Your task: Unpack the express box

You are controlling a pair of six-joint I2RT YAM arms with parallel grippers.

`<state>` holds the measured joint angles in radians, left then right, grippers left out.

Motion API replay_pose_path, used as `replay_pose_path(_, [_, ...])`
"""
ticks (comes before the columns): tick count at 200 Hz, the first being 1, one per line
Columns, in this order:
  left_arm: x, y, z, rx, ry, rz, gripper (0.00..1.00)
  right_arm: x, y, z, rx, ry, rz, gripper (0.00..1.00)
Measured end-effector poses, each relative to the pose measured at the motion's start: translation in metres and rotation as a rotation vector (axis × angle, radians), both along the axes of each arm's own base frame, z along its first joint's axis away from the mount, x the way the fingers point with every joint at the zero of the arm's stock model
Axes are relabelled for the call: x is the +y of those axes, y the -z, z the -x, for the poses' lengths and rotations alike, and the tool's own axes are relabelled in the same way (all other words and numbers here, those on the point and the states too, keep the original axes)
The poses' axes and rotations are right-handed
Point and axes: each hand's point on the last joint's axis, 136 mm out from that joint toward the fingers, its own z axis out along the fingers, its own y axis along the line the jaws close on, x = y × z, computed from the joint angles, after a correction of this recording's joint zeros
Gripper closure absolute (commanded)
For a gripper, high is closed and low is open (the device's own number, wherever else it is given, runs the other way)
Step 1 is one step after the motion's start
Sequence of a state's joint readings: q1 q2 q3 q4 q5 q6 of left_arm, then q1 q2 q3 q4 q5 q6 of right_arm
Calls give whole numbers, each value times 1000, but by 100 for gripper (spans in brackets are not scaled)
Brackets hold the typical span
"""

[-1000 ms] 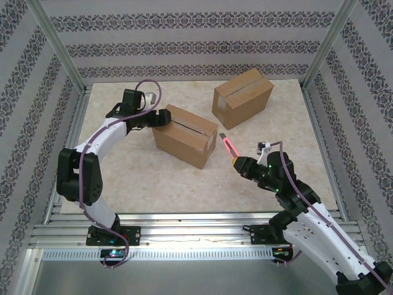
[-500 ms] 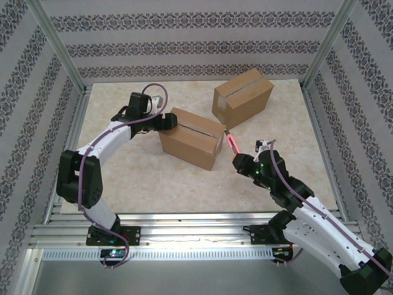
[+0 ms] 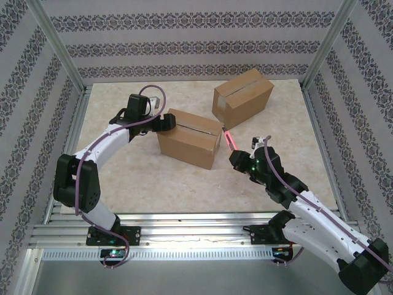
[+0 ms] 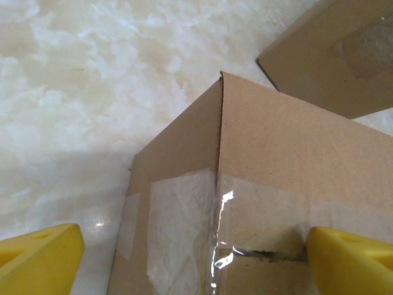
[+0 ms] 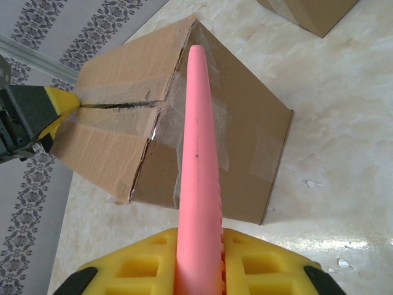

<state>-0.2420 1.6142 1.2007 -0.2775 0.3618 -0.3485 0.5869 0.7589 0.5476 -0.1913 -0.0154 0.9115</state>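
Brown cardboard express box (image 3: 187,140) (image 4: 276,153) (image 5: 116,141), sealed with clear tape (image 4: 178,215), standing on the pale marbled tabletop (image 3: 153,178) directly ahead of the pink plastic utility knife (image 3: 229,141) (image 5: 198,153). The knife's tip lies just beside the box's end face; contact cannot be made out. The right gripper (image 3: 239,158) (image 5: 198,258) pinches the knife's handle between its yellow pads. At the box's opposite end the left gripper (image 3: 164,121) (image 4: 193,255) stands spread wide, one finger over the slit top seam, the other out beside the box wall. Beyond the knife's tip, slightly to its right, sits a second brown cardboard box (image 3: 242,97) (image 5: 307,12).
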Motion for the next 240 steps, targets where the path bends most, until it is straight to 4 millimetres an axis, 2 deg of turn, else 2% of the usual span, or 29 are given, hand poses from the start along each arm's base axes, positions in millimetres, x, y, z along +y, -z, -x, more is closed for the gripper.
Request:
replay_pose_path(91, [-14,-13,-2,-30,51,66,0,6,-1,-1,5,-17,-21,100])
replay_pose_path(151, [-15,7,-7,9,53,59,0,24,2,-5,17,-43,-38,100])
replay_pose_path(179, [-15,6,-15,0,50,50,0,28,1,-9,19,-37,-32,100])
replay_pose_path(210, [-13,5,-22,-9,52,43,1,28,0,-10,18,-27,-31,100])
replay_pose_path(240, [-13,7,-23,-10,60,35,2,24,-5,-2,11,-29,-31,100])
